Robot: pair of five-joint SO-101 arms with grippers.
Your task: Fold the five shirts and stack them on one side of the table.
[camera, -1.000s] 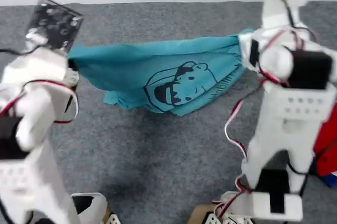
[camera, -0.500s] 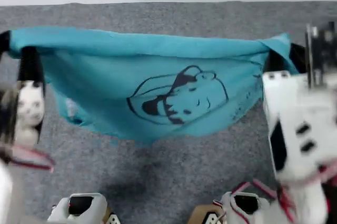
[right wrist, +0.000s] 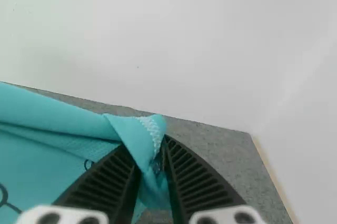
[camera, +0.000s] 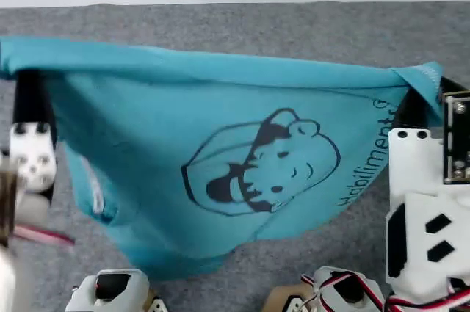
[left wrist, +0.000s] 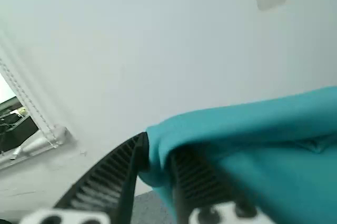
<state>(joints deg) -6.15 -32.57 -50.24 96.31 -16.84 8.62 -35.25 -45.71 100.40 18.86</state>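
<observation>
high view: teal shirt [camera: 147, 121] lifted higher, left pincer [left wrist: 158, 163] and right pincer [right wrist: 149, 153] clamped on it.

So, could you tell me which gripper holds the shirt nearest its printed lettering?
The right gripper: lettering on the teal shirt runs up beside it, while the left gripper pinches plain fabric.

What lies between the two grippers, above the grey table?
A teal T-shirt with a dark cartoon print, stretched from left gripper to right gripper, shown in the high view.
</observation>
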